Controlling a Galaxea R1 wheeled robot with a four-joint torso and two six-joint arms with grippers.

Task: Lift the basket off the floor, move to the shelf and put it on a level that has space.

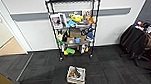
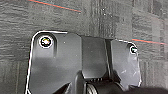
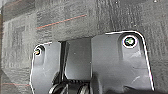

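The rectangular cream-and-black checkered woven basket (image 1: 76,75) with its white cloth liner rests on the dark charcoal carpet-tile floor (image 1: 43,69), in front of the tall black metal wire shelf (image 1: 74,27) and apart from it. The shelf stands against the white wall (image 1: 119,2); its uppermost wire level (image 1: 73,0) lies bare above tiers crowded with toys and boxes. Both wrist views face carpet; whether either hand is open or closed cannot be told.

Your head camera looks down from high at the shelf (image 1: 74,27) ahead; both wrist cameras face the carpet floor (image 2: 75,20) closely.
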